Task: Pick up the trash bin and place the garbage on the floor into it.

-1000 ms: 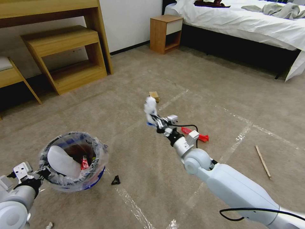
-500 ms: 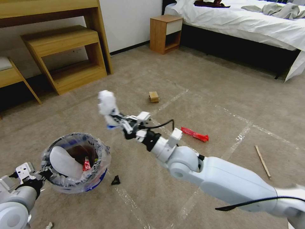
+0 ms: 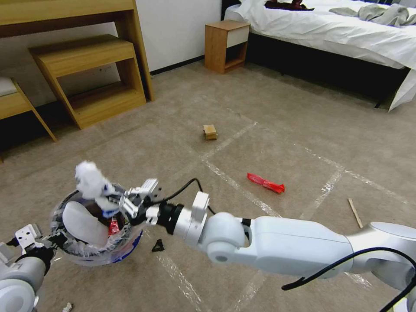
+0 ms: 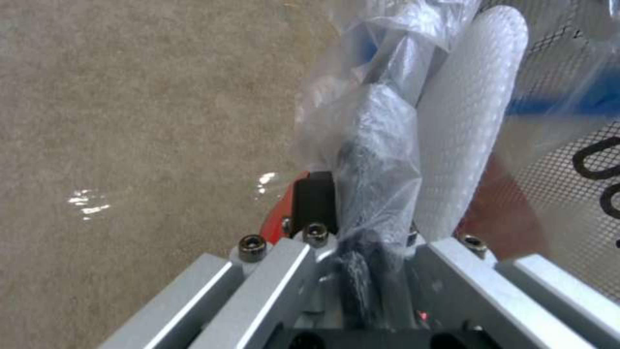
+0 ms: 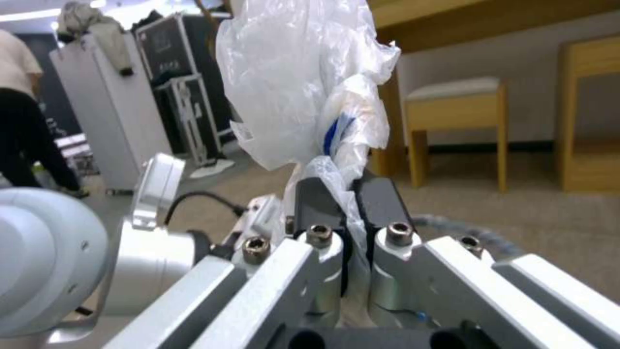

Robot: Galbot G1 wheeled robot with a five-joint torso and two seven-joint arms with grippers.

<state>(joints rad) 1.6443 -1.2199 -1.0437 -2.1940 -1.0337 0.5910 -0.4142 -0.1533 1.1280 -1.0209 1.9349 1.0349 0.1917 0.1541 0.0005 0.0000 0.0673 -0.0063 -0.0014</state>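
Note:
The trash bin (image 3: 89, 256), blue outside and lined with a crinkled clear bag, is held low at the left. My left gripper (image 3: 58, 238) is shut on its near rim (image 4: 371, 160). A white slipper (image 3: 82, 223) and a red scrap (image 3: 114, 226) lie inside it; the slipper (image 4: 468, 121) also appears in the left wrist view. My right gripper (image 3: 109, 203) hangs over the bin's opening, shut on a crumpled white wad of garbage (image 3: 89, 182). In the right wrist view the black fingers (image 5: 310, 198) pinch the wad (image 5: 297, 82).
On the taped beige carpet lie a black scrap (image 3: 158, 246), a red wrapper (image 3: 265, 183), a tan box (image 3: 209, 131), a thin stick (image 3: 356, 212) and a white bit (image 3: 67, 307). Wooden shelves (image 3: 86, 78), a nightstand (image 3: 225, 45) and a bed (image 3: 346, 39) stand at the back.
My right arm has swung left and up, carrying the white wad from over the tan box to just above the bin. The bin has stayed in my left gripper's hold.

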